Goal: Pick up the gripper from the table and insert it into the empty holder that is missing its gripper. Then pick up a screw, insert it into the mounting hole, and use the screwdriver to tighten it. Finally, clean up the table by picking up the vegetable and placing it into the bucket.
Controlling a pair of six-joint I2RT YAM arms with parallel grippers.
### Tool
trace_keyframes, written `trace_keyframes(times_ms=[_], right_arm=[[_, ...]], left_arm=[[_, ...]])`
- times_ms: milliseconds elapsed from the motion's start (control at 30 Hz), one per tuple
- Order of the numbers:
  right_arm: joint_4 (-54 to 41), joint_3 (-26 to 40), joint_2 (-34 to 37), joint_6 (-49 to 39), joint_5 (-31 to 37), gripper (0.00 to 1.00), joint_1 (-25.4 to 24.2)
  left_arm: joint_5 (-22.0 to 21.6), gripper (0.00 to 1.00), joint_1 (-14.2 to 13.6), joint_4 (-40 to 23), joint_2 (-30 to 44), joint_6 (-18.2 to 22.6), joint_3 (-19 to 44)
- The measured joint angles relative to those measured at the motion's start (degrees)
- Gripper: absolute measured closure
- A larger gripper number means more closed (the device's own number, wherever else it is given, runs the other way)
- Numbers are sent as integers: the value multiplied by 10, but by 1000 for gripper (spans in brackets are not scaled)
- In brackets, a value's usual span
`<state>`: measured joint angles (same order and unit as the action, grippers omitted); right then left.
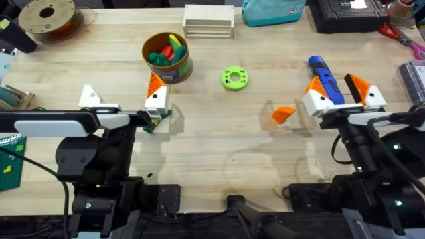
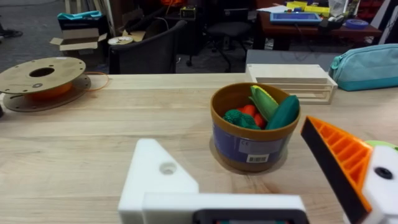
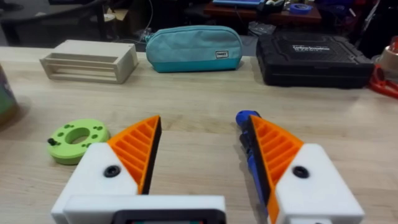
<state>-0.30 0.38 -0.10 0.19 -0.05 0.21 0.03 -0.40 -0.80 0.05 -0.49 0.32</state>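
The loose orange gripper (image 1: pixel 282 114) lies on the table right of centre. Behind it and to the left sits a lime-green disc holding screws. My right gripper (image 1: pixel 339 86) (image 3: pixel 202 121) is open and low over the table, with the blue screwdriver (image 1: pixel 324 73) (image 3: pixel 244 116) lying between its fingers, close to one of them. My left gripper (image 1: pixel 123 93) (image 2: pixel 227 134) is open, just in front of the tan bucket (image 1: pixel 166 56) (image 2: pixel 255 146), which holds toy foods. A small dark-green vegetable (image 1: pixel 156 121) lies partly under the left wrist.
A filament spool (image 1: pixel 48 13) sits at the far left. A wooden rack (image 1: pixel 208 20), a teal pouch (image 1: pixel 272 10) and a black case (image 1: pixel 348 13) line the far edge. Red scissors (image 1: pixel 398 33) lie at the far right.
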Motion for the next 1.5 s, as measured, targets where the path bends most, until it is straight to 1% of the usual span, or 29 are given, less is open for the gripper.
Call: trace_keyframes(times_ms=[100, 133, 167, 233, 267, 333, 367, 433, 467, 500, 533, 567, 600, 633, 733, 767, 800, 833, 867, 900, 933, 1067, 1133, 1200, 1233, 1367, 1467, 1500], right_arm=[[-1, 0, 0, 0, 0, 210, 0], [3, 0, 0, 0, 0, 211, 0], [-25, 10, 1, 16, 3, 210, 0], [-83, 37, 3, 25, 7, 210, 0], [-190, 96, 17, 31, 17, 210, 0], [-237, 147, 38, 33, 24, 210, 0], [-296, 234, 79, 33, 31, 210, 0], [-343, 301, 114, 33, 33, 211, 0], [-365, 334, 133, 33, 35, 210, 0], [-414, 417, 187, 33, 35, 210, 0], [-427, 458, 222, 33, 37, 210, 0], [-439, 469, 235, 33, 37, 210, 0], [-447, 469, 235, 33, 37, 210, 0], [-452, 469, 234, 33, 37, 210, 0], [-464, 469, 235, 33, 37, 210, 0], [-468, 469, 235, 33, 37, 210, 0], [-468, 469, 235, 33, 37, 210, 0], [-468, 469, 235, 33, 37, 210, 0], [-469, 469, 235, 33, 37, 210, 0], [-469, 469, 234, 33, 37, 210, 0], [-469, 469, 234, 33, 37, 210, 0], [-469, 469, 235, 33, 37, 211, 0], [-469, 469, 234, 33, 37, 210, 0], [-469, 469, 235, 33, 37, 210, 0], [-469, 469, 234, 33, 37, 210, 0], [-469, 469, 234, 33, 37, 210, 0], [-469, 469, 235, 33, 37, 210, 0], [-469, 469, 235, 33, 37, 210, 0]], left_arm=[[2, 14, 0, 0, 0, 0, 0], [10, 14, 0, 2, 0, -7, 0], [33, 14, 0, -31, 0, -13, 16], [36, 14, 0, -72, 1, -11, 45], [38, 14, 0, -151, 14, 4, 126], [38, 14, 0, -226, 38, 12, 202], [38, 14, 0, -362, 100, 19, 315], [38, 14, 0, -454, 153, 22, 380], [38, 14, 0, -491, 179, 22, 405], [38, 14, 0, -557, 263, 25, 464], [38, 14, 0, -560, 317, 26, 488], [46, 14, 0, -567, 370, 26, 492], [52, 12, 0, -568, 376, 26, 492], [55, 134, 0, -568, 377, 24, 492], [58, 622, 0, -569, 377, 26, 492], [61, 951, 0, -568, 377, 29, 492], [62, 809, 0, -566, 377, 29, 492], [62, 324, 0, -551, 377, 29, 492], [63, 157, 0, -552, 377, 29, 492], [63, 57, 0, -553, 377, 27, 492], [64, 26, 0, -554, 377, 27, 492], [74, 14, 0, -553, 377, 26, 492], [110, 14, 0, -523, 377, 26, 492], [114, 14, 0, -535, 377, 26, 492], [129, 14, 0, -569, 377, 16, 492], [144, 14, 0, -568, 377, 0, 492], [148, 14, 0, -516, 377, -4, 492], [164, 15, -2, -412, 361, 8, 464]])
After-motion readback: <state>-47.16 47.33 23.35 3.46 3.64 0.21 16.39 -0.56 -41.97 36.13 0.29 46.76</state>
